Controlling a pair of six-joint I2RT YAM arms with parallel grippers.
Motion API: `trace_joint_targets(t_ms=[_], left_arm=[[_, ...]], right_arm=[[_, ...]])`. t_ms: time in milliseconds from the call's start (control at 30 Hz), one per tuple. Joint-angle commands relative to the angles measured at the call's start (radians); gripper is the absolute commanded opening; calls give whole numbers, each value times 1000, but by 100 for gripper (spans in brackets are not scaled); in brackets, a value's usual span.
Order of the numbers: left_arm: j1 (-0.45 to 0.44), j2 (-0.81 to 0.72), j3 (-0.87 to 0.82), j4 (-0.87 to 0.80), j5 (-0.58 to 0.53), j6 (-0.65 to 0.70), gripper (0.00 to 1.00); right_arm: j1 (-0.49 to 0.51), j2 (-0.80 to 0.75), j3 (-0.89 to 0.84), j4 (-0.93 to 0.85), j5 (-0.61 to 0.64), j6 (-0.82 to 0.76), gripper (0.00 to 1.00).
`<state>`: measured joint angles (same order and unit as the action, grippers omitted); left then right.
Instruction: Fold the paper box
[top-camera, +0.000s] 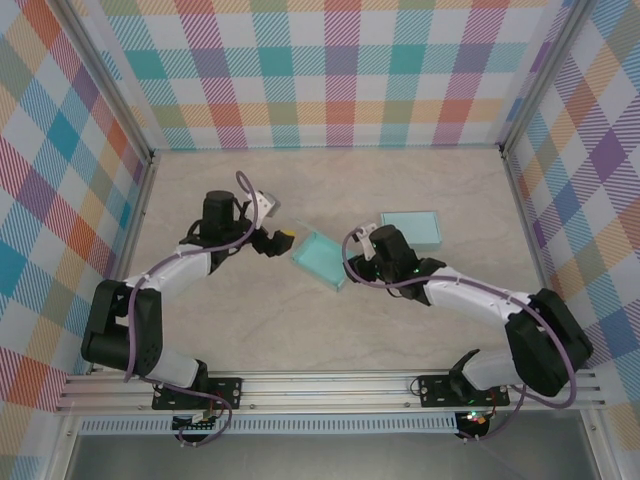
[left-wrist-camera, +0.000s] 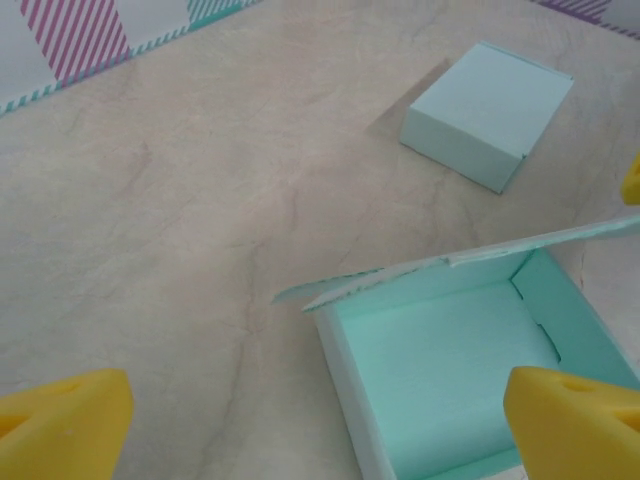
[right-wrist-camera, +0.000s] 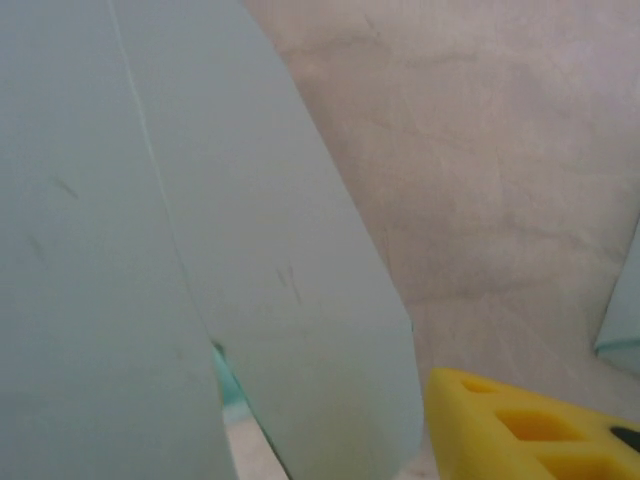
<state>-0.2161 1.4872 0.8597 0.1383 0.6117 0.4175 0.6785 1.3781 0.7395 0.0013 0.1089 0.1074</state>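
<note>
The open mint paper box (top-camera: 320, 260) lies mid-table. In the left wrist view its tray (left-wrist-camera: 450, 370) faces up and its lid flap (left-wrist-camera: 470, 262) stands along the far side. My left gripper (top-camera: 278, 240) hovers just left of the box, its yellow fingers (left-wrist-camera: 60, 425) spread wide and open, the right one over the tray's near corner. My right gripper (top-camera: 358, 245) is at the box's right edge. In the right wrist view the pale flap (right-wrist-camera: 200, 250) hides one finger; the other yellow finger (right-wrist-camera: 520, 425) sits right beside the flap's edge.
A second mint box (top-camera: 410, 228), closed, lies behind the right gripper, and it appears again in the left wrist view (left-wrist-camera: 487, 115). Plaid walls (top-camera: 340, 70) with metal posts enclose the beige table (top-camera: 240, 330) on three sides.
</note>
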Motion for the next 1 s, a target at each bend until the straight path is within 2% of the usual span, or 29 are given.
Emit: trace_joint_targets(t_ms=[0, 100, 267, 367, 533, 633, 767, 967], left_arm=[[35, 53, 67, -89, 136, 64, 95], [36, 103, 99, -99, 142, 116, 94], [39, 210, 196, -172, 178, 174, 85], [40, 272, 255, -206, 210, 194, 85], [38, 330, 351, -357, 272, 276, 81], [37, 345, 357, -352, 254, 276, 80], [38, 364, 375, -358, 247, 262, 67], [19, 372, 374, -328, 213, 238, 64]], right_arm=[[-30, 42, 66, 78, -65, -56, 52], [-58, 93, 105, 74, -123, -87, 41], [-96, 145, 143, 72, -224, -143, 38], [-121, 165, 160, 74, -282, -152, 39], [-141, 197, 189, 70, -326, -155, 40], [-143, 212, 206, 69, -337, -155, 40], [-146, 228, 224, 63, -348, -152, 41], [-147, 239, 238, 56, -360, -143, 41]])
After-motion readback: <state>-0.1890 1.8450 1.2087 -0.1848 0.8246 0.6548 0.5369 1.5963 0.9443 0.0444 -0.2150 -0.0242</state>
